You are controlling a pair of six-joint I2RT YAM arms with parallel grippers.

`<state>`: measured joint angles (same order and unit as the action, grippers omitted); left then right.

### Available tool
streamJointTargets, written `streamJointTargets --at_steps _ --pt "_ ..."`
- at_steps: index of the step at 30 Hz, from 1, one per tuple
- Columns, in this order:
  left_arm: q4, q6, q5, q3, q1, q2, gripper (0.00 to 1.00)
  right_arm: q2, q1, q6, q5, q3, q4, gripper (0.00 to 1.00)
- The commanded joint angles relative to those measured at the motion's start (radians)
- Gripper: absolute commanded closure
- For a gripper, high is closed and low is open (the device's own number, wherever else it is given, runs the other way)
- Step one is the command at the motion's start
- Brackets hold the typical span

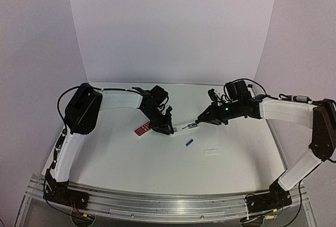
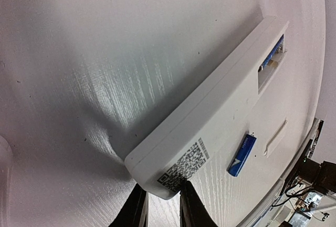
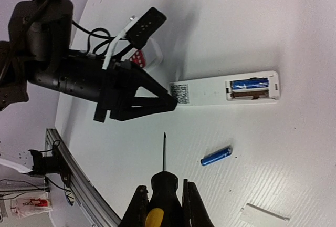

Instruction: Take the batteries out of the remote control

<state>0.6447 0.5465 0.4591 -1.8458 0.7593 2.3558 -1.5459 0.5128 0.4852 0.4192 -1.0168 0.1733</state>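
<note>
The remote control point(image 1: 185, 127) lies back-up on the table with its battery compartment open. My left gripper point(image 1: 166, 127) is shut on the end that carries the QR code point(image 2: 184, 169), one finger point(image 2: 137, 208) on each side of the corner. One blue battery point(image 3: 251, 83) sits in the compartment point(image 2: 272, 59). Another battery point(image 1: 189, 143) lies loose on the table beside the remote point(image 2: 241, 155). My right gripper point(image 3: 164, 185) is shut on a black and yellow screwdriver point(image 3: 165, 182). Its tip point(image 3: 164, 135) hovers short of the remote point(image 3: 220, 91), near the loose battery point(image 3: 216, 156).
A shorter red-faced remote point(image 1: 143, 130) lies just left of my left gripper. The small flat white cover piece point(image 1: 211, 152) rests to the right of the loose battery, also seen in the right wrist view point(image 3: 264, 214). A metal rail point(image 1: 157, 203) runs along the near table edge.
</note>
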Motion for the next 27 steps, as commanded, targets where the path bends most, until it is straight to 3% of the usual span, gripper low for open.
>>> streamJointTargets --at_steps 1,14,27 --pt "0.044 -0.024 -0.150 0.042 0.012 0.097 0.80 0.012 -0.015 0.046 -0.153 -0.010 0.045 1.00" --pt "0.011 -0.067 -0.138 0.043 0.012 0.093 0.77 -0.061 -0.066 0.114 -0.284 -0.025 0.042 1.00" --pt "0.011 -0.037 -0.127 0.042 0.012 0.091 0.76 -0.108 -0.066 0.186 -0.272 -0.050 -0.037 1.00"
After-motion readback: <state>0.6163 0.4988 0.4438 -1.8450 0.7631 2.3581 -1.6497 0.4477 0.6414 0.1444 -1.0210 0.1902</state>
